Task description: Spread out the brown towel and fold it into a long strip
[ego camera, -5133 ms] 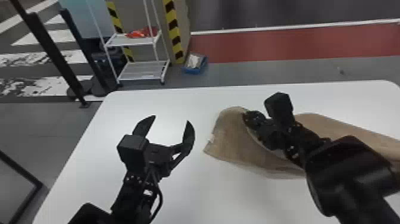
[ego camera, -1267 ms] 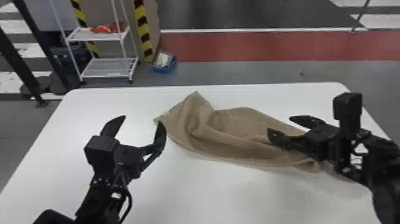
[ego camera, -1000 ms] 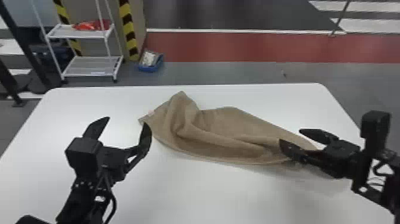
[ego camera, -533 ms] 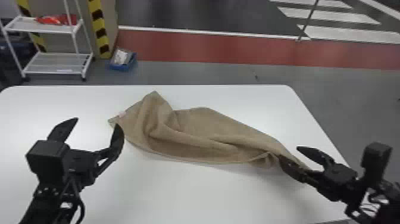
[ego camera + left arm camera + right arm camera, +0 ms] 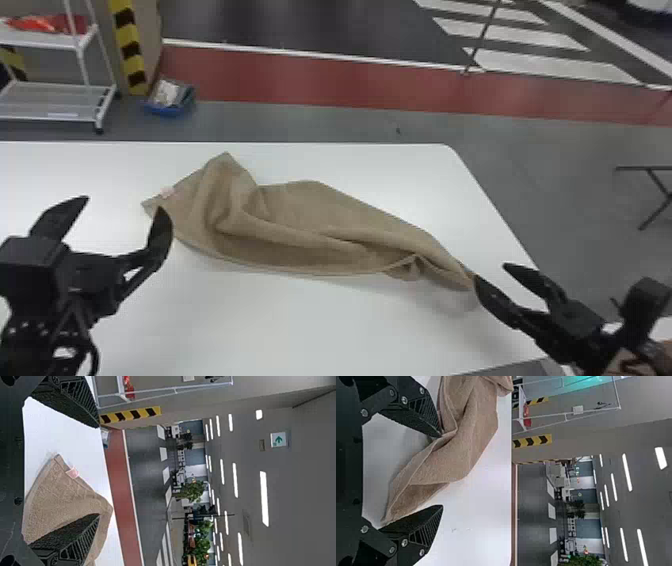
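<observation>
1 rumpled brown cloth towel (image 5: 300, 240), on smooth white table (image 5: 240, 330), L end nr. black two-fingered L gripper (image 5: 124, 204), R end just beside matching R gripper (image 5: 490, 271), both w/ jaws wide apart, nil held.

One worktop (image 5: 280, 325) carries one towel (image 5: 300, 215) with one tag (image 5: 167, 191). One left gripper (image 5: 123, 204) and one right gripper (image 5: 491, 271) are at the worktop, four fingers (image 5: 160, 232) in all. Beyond the worktop stand one cart (image 5: 55, 100) and one bin (image 5: 167, 110).
</observation>
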Available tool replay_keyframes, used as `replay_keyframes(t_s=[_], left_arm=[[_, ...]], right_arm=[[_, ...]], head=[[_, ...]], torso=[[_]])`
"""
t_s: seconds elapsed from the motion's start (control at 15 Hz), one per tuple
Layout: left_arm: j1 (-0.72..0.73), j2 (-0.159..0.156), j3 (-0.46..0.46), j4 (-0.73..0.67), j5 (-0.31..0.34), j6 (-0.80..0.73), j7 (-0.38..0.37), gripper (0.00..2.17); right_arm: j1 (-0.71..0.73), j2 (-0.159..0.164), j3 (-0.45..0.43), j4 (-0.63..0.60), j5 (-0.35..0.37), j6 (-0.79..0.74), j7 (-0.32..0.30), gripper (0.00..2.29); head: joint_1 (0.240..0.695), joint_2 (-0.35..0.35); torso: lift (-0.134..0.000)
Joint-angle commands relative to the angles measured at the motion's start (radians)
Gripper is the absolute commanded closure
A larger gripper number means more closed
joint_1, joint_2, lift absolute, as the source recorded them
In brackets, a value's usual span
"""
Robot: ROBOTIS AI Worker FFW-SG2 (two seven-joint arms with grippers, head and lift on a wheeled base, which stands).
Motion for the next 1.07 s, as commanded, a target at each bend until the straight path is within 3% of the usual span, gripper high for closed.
replay_keyframes(t_s=[0.0, 0.47, 1.0], left_arm=[[-0.002, 0.002, 0.000, 0.004, 0.001, 0.000, 0.000, 0.08], [-0.012, -0.001, -0.022, 0.015, -0.003, 0.006, 0.000, 0.08], [-0.001, -0.001, -0.011, 0.007, -0.003, 0.003, 0.002, 0.08]], right_arm=[[0.005, -0.001, -0.044, 0.053, 0.011, -0.049, 0.003, 0.29], [-0.068, -0.007, -0.047, 0.171, 0.123, -0.070, 0.005, 0.35], [-0.140, -0.011, -0.019, 0.247, 0.188, -0.064, 0.003, 0.38]], head=[[0.695, -0.259], [0.695, -0.338], [0.695, -0.328]], torso=[[-0.125], [-0.125], [-0.125]])
